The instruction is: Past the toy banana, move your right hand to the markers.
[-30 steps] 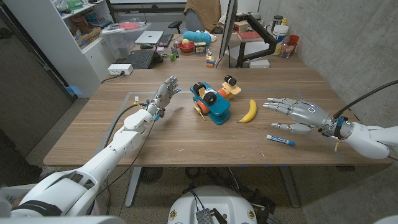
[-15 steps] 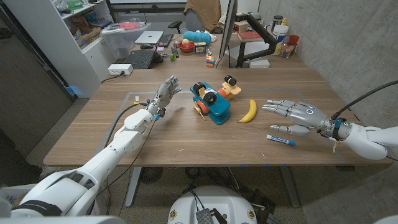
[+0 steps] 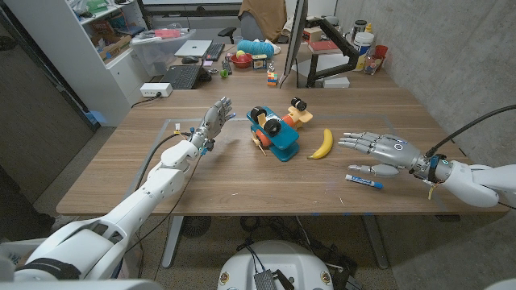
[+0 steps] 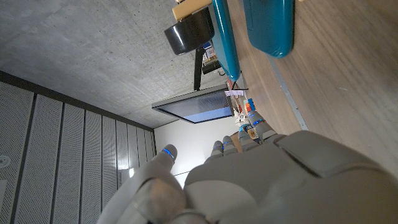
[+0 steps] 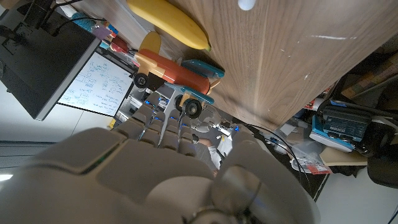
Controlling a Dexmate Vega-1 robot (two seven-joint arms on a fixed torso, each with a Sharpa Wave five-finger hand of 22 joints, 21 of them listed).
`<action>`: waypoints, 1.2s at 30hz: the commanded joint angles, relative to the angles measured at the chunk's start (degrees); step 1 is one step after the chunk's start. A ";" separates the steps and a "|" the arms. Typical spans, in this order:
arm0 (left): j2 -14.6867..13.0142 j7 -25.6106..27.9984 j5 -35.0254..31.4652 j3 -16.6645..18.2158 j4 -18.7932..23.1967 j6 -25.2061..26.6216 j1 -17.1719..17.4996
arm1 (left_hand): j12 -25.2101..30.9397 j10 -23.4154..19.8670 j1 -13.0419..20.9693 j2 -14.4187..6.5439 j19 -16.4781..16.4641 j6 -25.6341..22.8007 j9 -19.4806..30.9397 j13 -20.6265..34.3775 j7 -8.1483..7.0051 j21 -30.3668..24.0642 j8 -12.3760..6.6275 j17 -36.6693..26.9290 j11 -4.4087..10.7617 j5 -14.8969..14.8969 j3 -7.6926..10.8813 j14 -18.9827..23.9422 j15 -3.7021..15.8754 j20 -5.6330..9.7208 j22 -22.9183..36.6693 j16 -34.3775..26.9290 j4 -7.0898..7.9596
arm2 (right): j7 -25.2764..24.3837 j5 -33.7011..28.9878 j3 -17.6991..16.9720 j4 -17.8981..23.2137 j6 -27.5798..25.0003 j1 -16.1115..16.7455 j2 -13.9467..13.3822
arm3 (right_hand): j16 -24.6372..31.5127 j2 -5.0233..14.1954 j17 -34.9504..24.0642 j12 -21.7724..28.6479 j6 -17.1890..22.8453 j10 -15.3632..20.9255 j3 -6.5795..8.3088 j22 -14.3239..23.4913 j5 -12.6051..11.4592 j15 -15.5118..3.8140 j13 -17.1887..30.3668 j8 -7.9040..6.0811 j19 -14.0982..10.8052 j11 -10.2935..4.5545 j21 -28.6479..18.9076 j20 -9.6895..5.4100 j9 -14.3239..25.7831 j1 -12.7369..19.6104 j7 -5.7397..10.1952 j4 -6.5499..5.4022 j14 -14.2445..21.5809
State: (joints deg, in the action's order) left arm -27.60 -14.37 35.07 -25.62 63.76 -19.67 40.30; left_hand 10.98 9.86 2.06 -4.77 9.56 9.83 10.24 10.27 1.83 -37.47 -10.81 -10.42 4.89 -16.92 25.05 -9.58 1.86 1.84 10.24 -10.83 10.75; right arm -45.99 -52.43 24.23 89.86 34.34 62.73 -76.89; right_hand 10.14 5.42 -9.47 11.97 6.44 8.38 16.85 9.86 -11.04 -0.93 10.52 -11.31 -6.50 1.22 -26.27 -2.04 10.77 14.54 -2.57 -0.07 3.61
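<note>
A yellow toy banana (image 3: 322,144) lies on the wooden table (image 3: 242,181), right of a teal and orange toy vehicle (image 3: 274,132). A blue and white marker (image 3: 364,180) lies nearer the front edge, right of the banana. My right hand (image 3: 379,151) hovers with fingers spread just behind the marker, fingertips pointing at the banana, holding nothing. My left hand (image 3: 211,123) stands with fingers apart left of the toy vehicle, empty. In the right wrist view the right hand (image 5: 168,174) reaches toward the banana (image 5: 171,22) and toy vehicle (image 5: 180,74). The left wrist view shows the left hand (image 4: 249,180) near the toy vehicle (image 4: 267,25).
A white power box (image 3: 155,89) sits at the table's far left corner. Behind it stands a desk with a keyboard (image 3: 181,76), a monitor (image 3: 298,40) and a fruit bowl (image 3: 240,59). A concrete wall (image 3: 451,56) runs along the right side.
My right hand has come down a little, staying just behind the marker. The left arm and the objects have not moved.
</note>
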 commanded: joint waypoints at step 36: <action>-0.10 -0.87 0.26 0.02 -0.47 0.06 -0.18 | 0.12 2.89 -0.53 -5.14 2.78 7.49 0.29 0.16 -0.59 0.73 -0.32 -0.14 0.17 0.41 0.21 -1.86 0.74 3.23 0.30 -0.23 -0.09 | 2.49 -3.56 6.04 -0.92 -1.64 -5.11 1.79 | 0.13 -1.85 -0.26 -0.12 -1.09 -0.78 -2.00 0.21 0.23 0.08 0.14 0.29 -1.28 -0.69 1.77 -1.74 0.27 -0.39 1.10 1.02 0.20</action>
State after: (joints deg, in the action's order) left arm -27.49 -14.92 35.13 -25.69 63.25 -19.95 40.08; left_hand 10.98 9.86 2.06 -4.77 9.56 10.14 10.24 10.27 1.52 -37.03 -10.81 -10.42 4.89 -16.47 25.05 -9.58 1.86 1.84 10.24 -10.83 10.75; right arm -44.18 -55.49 29.37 88.96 33.15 58.27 -75.35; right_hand 10.14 4.08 -9.46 11.64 5.11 7.44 15.09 10.02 -11.04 -0.93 10.52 -11.31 -7.23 0.72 -24.57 -2.16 10.77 14.20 -1.04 1.01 3.60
